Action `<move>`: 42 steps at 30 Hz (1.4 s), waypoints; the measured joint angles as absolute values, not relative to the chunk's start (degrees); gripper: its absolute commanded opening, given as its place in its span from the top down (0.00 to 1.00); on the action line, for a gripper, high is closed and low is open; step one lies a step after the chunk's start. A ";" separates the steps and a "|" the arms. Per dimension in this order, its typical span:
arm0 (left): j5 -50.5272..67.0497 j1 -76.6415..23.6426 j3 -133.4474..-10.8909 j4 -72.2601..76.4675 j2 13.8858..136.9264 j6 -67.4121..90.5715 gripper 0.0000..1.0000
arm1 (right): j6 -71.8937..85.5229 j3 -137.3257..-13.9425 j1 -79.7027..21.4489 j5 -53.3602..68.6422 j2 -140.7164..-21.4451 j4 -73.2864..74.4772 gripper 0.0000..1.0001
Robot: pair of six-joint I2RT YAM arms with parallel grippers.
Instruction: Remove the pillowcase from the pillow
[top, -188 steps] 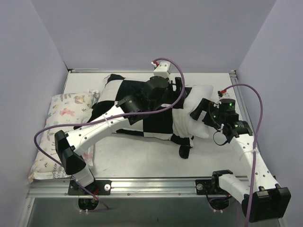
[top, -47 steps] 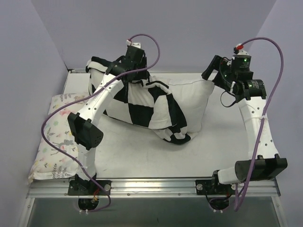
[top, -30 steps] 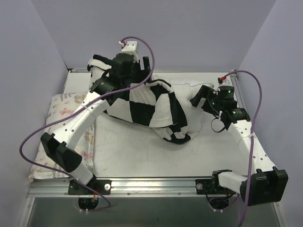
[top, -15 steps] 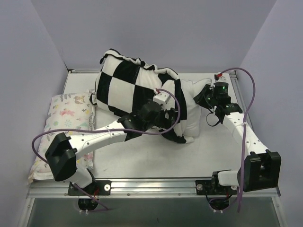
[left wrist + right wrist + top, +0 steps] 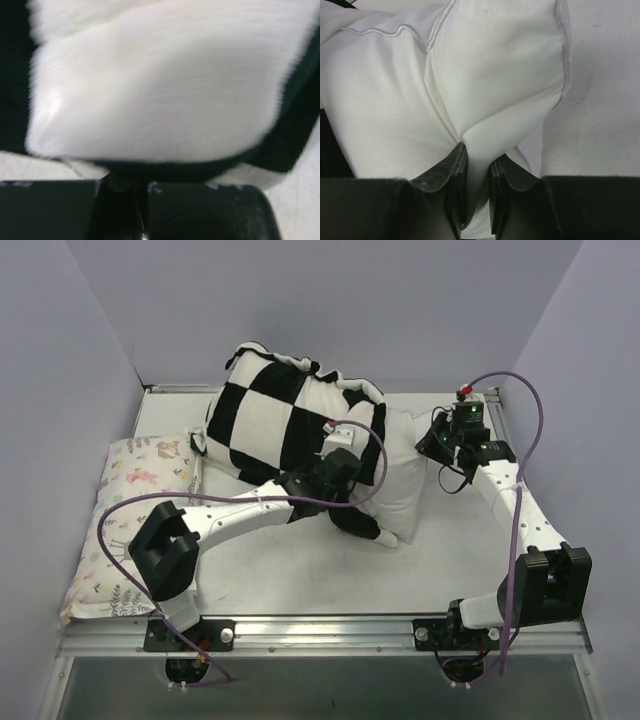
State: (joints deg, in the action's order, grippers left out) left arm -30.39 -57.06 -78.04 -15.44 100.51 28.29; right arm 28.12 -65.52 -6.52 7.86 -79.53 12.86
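Pillowcase [image 5: 265, 430] soft, floppy, light. Pillow [image 5: 405, 480] squishy. Left fingers [image 5: 60, 210] together, pinching pillowcase edge. Right fingers [image 5: 440, 172] clamped on pillow corner fold.

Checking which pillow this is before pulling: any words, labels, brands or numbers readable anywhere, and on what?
None readable. The pillowcase shows only black and white squares, the pillow is plain white, the floral pillow bears only its print. No legible tag or label in any view.

Top view overhead, wide; wrist views close-up; pillow [image 5: 405, 480] shared (left blurred).
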 measured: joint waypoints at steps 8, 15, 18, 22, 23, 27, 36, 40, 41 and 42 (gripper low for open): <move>-31.53 -36.29 -70.91 -21.37 90.15 35.27 1.00 | 29.61 -68.12 -1.85 11.14 -79.53 18.79 1.00; -31.92 -34.41 -70.54 -23.46 90.39 34.15 1.00 | 29.63 -73.47 4.27 9.98 -79.53 22.39 0.56; -32.84 -38.28 -71.33 -23.90 92.55 32.60 1.00 | 28.21 -75.22 1.34 6.98 -79.18 22.65 0.20; -32.40 -40.86 -72.12 -23.29 94.37 31.99 1.00 | 25.32 -75.40 -8.86 4.43 -76.69 23.64 0.04; -32.25 -40.86 -72.16 -23.09 94.39 31.88 1.00 | 24.71 -75.22 -11.81 3.86 -75.59 23.57 0.02; -31.18 -40.49 -72.55 -23.05 94.37 31.35 1.00 | 20.91 -70.24 -24.73 2.50 -68.71 19.73 0.00; -26.83 -38.30 -77.80 -25.41 94.89 30.87 1.00 | 16.25 -61.36 -44.14 -7.57 -75.48 12.56 0.00; -23.88 -36.45 -79.88 -26.96 95.13 31.18 1.00 | 16.49 -61.12 -44.64 -13.30 -84.71 10.00 0.07; -23.05 -35.81 -80.29 -27.18 95.33 31.27 1.00 | 16.60 -61.25 -44.62 -14.72 -86.30 9.69 0.12; -22.57 -35.46 -80.68 -27.49 95.48 31.27 1.00 | 16.88 -61.69 -44.53 -16.01 -87.66 9.87 0.23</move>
